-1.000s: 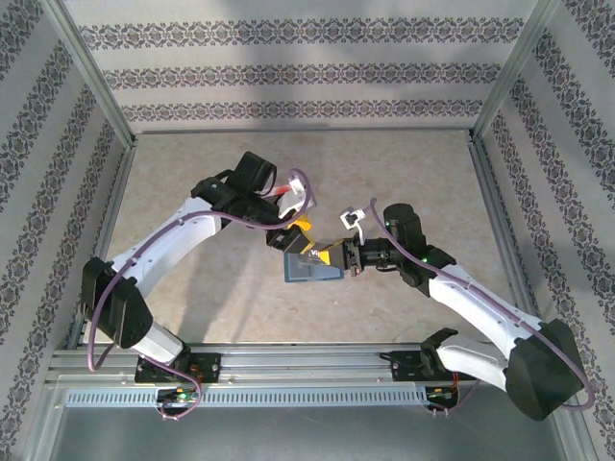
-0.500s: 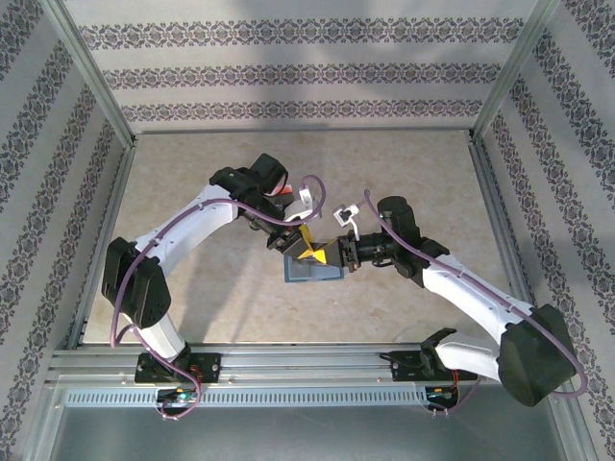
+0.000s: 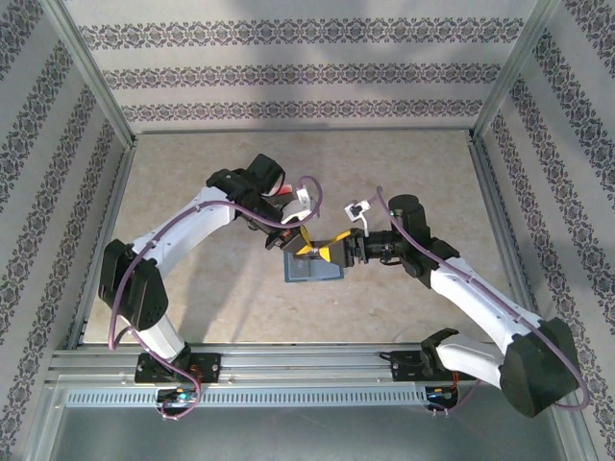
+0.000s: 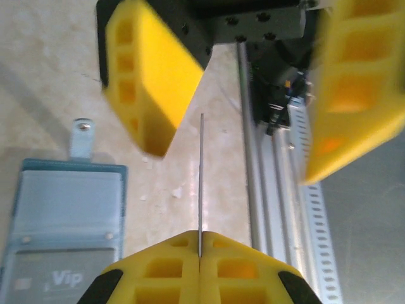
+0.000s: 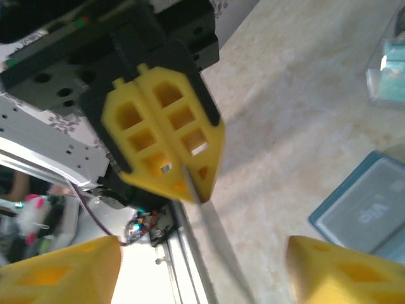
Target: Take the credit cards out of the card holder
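Left wrist view: left gripper has just clamped the edge-on credit card; right gripper has released, jaws apart. Handover looks complete. Card holder lies on the bench, just nearside.

Edge-on to the left wrist camera, the card pinched in the left gripper is a mere line; its colour and face cannot be told. Left of those jaws, the card holder is cut off by the bottom and left edges. Beyond the card, the 2 fingers of the right gripper are blurred, both cropped by the top edge. From the right wrist, the card holder beyond the jaws runs off the right edge, and a blurred teal object farther off cannot be identified. From above, the card between both jaws is too small to make out.
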{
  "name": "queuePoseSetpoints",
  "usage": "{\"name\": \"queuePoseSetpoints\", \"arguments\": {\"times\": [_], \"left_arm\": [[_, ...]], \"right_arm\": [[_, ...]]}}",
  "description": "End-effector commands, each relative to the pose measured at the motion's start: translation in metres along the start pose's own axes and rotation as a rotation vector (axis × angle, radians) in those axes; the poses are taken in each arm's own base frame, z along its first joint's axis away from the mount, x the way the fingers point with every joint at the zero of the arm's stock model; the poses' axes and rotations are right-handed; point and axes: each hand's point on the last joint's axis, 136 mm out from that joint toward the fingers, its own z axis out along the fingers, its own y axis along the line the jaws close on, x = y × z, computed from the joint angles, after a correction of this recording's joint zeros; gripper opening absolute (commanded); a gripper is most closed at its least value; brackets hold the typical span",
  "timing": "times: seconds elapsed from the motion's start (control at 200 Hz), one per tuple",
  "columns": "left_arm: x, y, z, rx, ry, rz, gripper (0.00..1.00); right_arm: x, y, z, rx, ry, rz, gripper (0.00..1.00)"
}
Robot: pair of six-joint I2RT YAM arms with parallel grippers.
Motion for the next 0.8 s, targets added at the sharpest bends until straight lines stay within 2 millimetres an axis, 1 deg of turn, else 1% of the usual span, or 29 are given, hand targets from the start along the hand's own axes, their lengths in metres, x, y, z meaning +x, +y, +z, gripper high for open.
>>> {"name": "queuePoseSetpoints", "arguments": {"times": [0.0,0.025,0.095,0.175,0.28,0.345,0.415,0.545,0.62,0.799], "left_arm": [[-0.009,0.037,-0.021,-0.222,-0.072,0.031,0.00],[-0.008,0.046,-0.025,-0.268,-0.083,0.034,0.00],[-0.005,0.067,-0.033,-0.374,-0.102,0.080,0.00],[-0.007,0.092,-0.045,-0.463,-0.146,0.116,0.00],[-0.010,0.116,-0.057,-0.498,-0.201,0.153,0.00],[-0.006,0.134,-0.061,-0.528,-0.193,0.163,0.00],[0.000,0.152,-0.064,-0.552,-0.173,0.176,0.00],[0.008,0.174,-0.065,-0.562,-0.138,0.221,0.00],[0.014,0.186,-0.067,-0.572,-0.119,0.236,0.00],[0.027,0.205,-0.072,-0.572,-0.087,0.242,0.00]], "right_arm": [[-0.009,-0.005,-0.011,0.095,-0.055,-0.022,0.96],[-0.009,-0.007,-0.013,0.119,-0.065,-0.019,0.98],[-0.010,-0.016,-0.019,0.195,-0.099,-0.011,0.98],[-0.013,-0.025,-0.028,0.277,-0.149,-0.005,0.98],[-0.017,-0.040,-0.046,0.417,-0.232,0.012,0.98],[-0.018,-0.047,-0.059,0.498,-0.276,0.020,0.98],[-0.019,-0.049,-0.067,0.536,-0.299,0.023,0.98],[-0.017,-0.055,-0.072,0.579,-0.305,0.055,0.98],[-0.016,-0.063,-0.074,0.613,-0.311,0.079,0.98],[-0.012,-0.080,-0.076,0.680,-0.311,0.128,0.98]]}}
